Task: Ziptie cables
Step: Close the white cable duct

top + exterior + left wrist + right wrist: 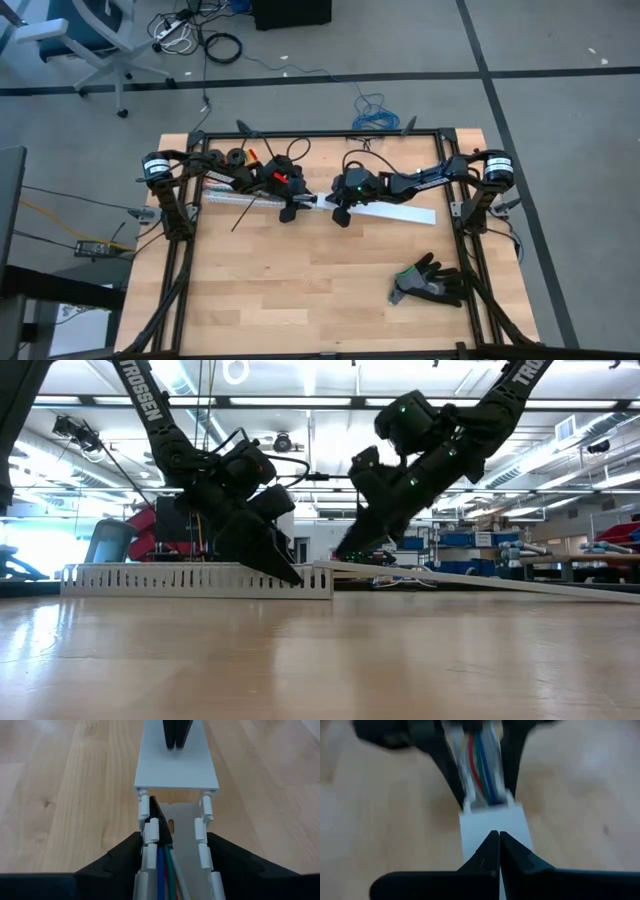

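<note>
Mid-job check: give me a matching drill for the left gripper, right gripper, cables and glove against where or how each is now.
1. left gripper
2. right gripper
3. cables
4. black glove

A. lying loose on the table, on the right arm's side
B. part shut, gripping the slotted duct
C. lying inside the slotted duct
D. shut, tips on the white cover

Pairs: 1-B; 2-D; 3-C; 4-A

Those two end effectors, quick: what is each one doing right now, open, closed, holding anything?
Left end effector: part shut, gripping both sides of the white slotted duct holding the cables.
Right end effector: closed, tips pressed on the white duct cover.
</note>
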